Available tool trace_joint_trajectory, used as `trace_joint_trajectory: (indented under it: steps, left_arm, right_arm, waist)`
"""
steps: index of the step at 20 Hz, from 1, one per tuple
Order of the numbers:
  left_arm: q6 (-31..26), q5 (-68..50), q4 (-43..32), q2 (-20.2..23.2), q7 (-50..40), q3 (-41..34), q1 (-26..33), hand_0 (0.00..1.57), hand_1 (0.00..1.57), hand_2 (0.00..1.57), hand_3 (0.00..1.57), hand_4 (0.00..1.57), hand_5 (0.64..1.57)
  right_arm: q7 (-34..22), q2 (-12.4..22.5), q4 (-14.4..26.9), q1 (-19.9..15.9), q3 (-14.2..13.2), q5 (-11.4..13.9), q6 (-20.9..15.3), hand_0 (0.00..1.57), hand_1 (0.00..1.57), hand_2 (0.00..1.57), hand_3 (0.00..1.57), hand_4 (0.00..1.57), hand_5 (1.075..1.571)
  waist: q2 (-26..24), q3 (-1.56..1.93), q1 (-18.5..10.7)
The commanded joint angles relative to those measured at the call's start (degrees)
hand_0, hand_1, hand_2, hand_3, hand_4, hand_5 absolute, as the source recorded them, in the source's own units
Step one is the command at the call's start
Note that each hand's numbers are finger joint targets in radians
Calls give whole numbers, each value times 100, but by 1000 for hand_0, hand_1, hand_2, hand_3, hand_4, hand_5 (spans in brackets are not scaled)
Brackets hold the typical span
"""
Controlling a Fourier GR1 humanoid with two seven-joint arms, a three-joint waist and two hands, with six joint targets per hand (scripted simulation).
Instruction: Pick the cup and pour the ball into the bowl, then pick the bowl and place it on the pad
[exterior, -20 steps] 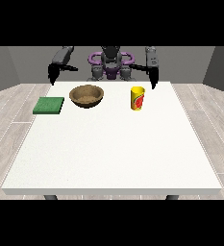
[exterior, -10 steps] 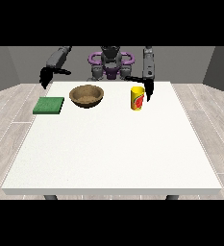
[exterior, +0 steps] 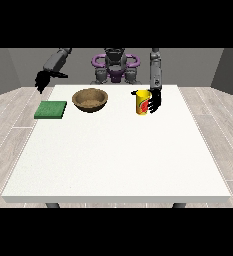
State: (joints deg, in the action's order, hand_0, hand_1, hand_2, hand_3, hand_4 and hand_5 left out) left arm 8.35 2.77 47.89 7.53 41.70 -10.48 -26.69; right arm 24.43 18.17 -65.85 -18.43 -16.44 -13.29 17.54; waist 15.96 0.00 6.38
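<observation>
Grey walls, pale wood-plank floor; large white counter fills the middle of the view, robot torso behind its far edge with purple rings at the shoulders. Hand at the view's right hangs down from a near-vertical forearm and sits directly against the yellow cup; the cup stands upright on the counter just on the bowl side of this hand, red marking on its wall. Dark fingers show along the cup's side and a thumb tip at its rim, so the hand looks set about the cup; whether the fingers are fully closed on it cannot be told. The cup's base appears to be on the counter surface. No ball can be made out from this view. The brown bowl is further out from this hand, beyond the cup, upright, apart from the cup with bare counter between them. Hand at the view's left is raised off the counter edge, above the floor side, fingers drooping downward, holding nothing. Below and slightly inward of that hand lies the green pad, flat on the counter near its edge; the bowl is just beside the pad, not touching it. Near half of the counter carries nothing else.
</observation>
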Motion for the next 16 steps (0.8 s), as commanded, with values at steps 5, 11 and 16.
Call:
trace_joint_trajectory:
  steps: [5, 11, 16]
  left_arm:
    - [1814, 870, -570, 11, 276, -14, -240, 1319, 1319, 1571, 1571, 855, 1508]
    - [2263, 1254, -819, -87, -96, 247, -545, 1356, 1356, 1571, 1571, 913, 1511]
    - [2454, 2316, -403, -221, -1664, 1257, -525, 1374, 1374, 1571, 1571, 1015, 1531]
  right_arm:
    - [81, 421, 40, -159, -193, -214, 449, 0, 0, 0, 0, 0, 1558]
    - [-151, 608, 412, -140, -301, -246, 506, 0, 0, 0, 0, 0, 1555]
    - [-66, 746, 1463, 40, -499, -104, 438, 0, 0, 0, 0, 0, 1558]
  waist:
    - [319, -1, 467]
    - [-60, 2, 373]
    - [-1265, 16, -294]
